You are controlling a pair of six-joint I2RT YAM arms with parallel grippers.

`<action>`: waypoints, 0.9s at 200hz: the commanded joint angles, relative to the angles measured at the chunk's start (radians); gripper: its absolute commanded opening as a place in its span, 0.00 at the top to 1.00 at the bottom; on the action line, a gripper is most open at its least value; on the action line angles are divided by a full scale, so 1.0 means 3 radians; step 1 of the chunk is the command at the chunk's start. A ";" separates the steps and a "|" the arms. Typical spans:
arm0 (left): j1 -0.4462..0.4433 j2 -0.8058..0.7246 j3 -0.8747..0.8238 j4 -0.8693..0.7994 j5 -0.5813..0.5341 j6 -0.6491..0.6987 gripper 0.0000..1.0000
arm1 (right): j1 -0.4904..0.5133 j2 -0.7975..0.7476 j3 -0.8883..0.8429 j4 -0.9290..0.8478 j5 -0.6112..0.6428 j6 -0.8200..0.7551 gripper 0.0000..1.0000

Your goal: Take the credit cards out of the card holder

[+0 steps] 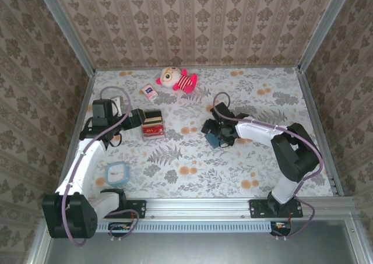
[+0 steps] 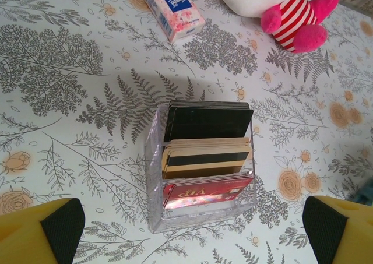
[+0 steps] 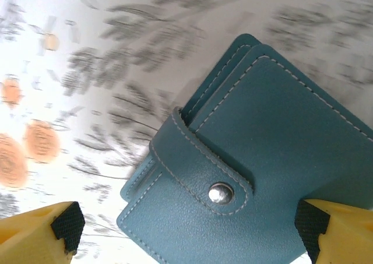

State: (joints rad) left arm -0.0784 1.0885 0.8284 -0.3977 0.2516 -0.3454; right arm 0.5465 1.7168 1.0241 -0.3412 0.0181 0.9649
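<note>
The left gripper [image 2: 192, 232] shows its yellow, black-padded fingers [image 2: 58, 229] spread wide at the lower corners. Between them a clear plastic box [image 2: 152, 176] sits on the fern-printed tablecloth [image 2: 70, 83]. It holds a red card [image 2: 204, 194] (marked VIP), a tan card [image 2: 204, 156] and a black card [image 2: 207, 121]. Beyond lie a white-and-red packet [image 2: 175, 7] and a plush toy [image 2: 280, 7].
</note>
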 commanded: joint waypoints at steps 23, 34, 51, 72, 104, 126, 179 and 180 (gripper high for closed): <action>-0.0037 0.0012 0.0122 -0.0065 0.0053 -0.0028 0.00 | -0.0033 -0.0207 0.0117 -0.0244 0.0359 -0.0302 0.03; -0.0038 0.0026 0.0139 -0.0047 0.0046 -0.0041 0.00 | -0.0073 -0.0224 0.0168 -0.0310 0.0449 -0.0451 0.03; -0.0048 0.0081 0.0195 -0.0077 0.0093 -0.0056 0.00 | -0.0165 -0.0117 0.0358 -0.0535 0.0518 -0.0667 0.05; -0.0081 0.0124 0.0252 -0.0141 0.0097 -0.0070 0.00 | -0.0208 0.0024 0.0524 -0.0636 0.0878 -0.0858 0.10; -0.0169 0.0139 0.0260 -0.0162 0.0074 -0.0095 0.00 | -0.0335 0.0319 0.0800 -0.0734 0.0946 -0.1066 0.11; -0.0232 0.0169 0.0293 -0.0177 0.0072 -0.0132 0.00 | -0.0384 0.0597 0.1076 -0.0875 0.0899 -0.1214 0.11; -0.0482 0.0272 0.0317 -0.0097 0.0065 -0.0316 0.00 | -0.0473 0.0890 0.1235 -0.1127 0.0819 -0.1334 0.11; -0.0489 0.0275 0.0320 -0.0099 0.0063 -0.0318 0.00 | -0.0477 0.0894 0.1232 -0.1130 0.0819 -0.1334 0.11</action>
State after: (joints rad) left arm -0.1921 1.1507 0.8864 -0.4305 0.2630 -0.3931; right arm 0.4145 1.9644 1.3685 -0.5873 0.2577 0.6037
